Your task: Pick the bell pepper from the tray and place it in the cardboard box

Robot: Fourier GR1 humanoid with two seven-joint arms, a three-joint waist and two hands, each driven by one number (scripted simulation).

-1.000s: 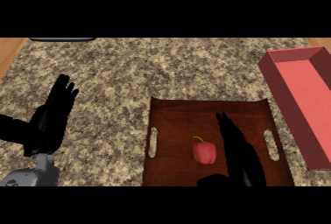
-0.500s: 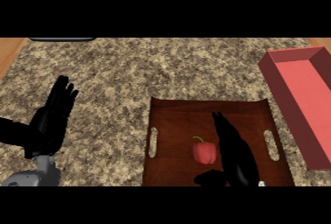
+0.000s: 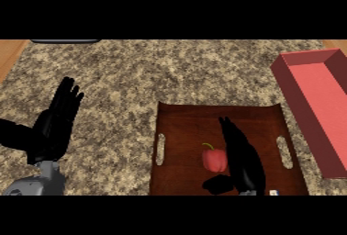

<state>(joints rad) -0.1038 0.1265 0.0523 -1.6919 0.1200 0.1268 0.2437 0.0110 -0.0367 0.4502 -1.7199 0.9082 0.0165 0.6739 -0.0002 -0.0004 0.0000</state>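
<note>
On tray (image 3: 190,120), bell pepper (image 3: 215,159) lies unlifted. Our right hand (image 3: 243,158) just beside it, fingers straight, clasping nothing. Left hand (image 3: 55,126) rests open at left. We judge grasp, carry to cardboard box (image 3: 318,96) remain.

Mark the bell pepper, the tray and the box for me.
bell pepper (image 3: 215,159), head view, middle of its red body.
tray (image 3: 190,124), head view, bare floor near its far left corner.
box (image 3: 328,101), head view, bare inner floor.

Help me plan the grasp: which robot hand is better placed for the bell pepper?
Right: the right robot hand is over the tray beside the bell pepper; the left robot hand rests off it.
</note>
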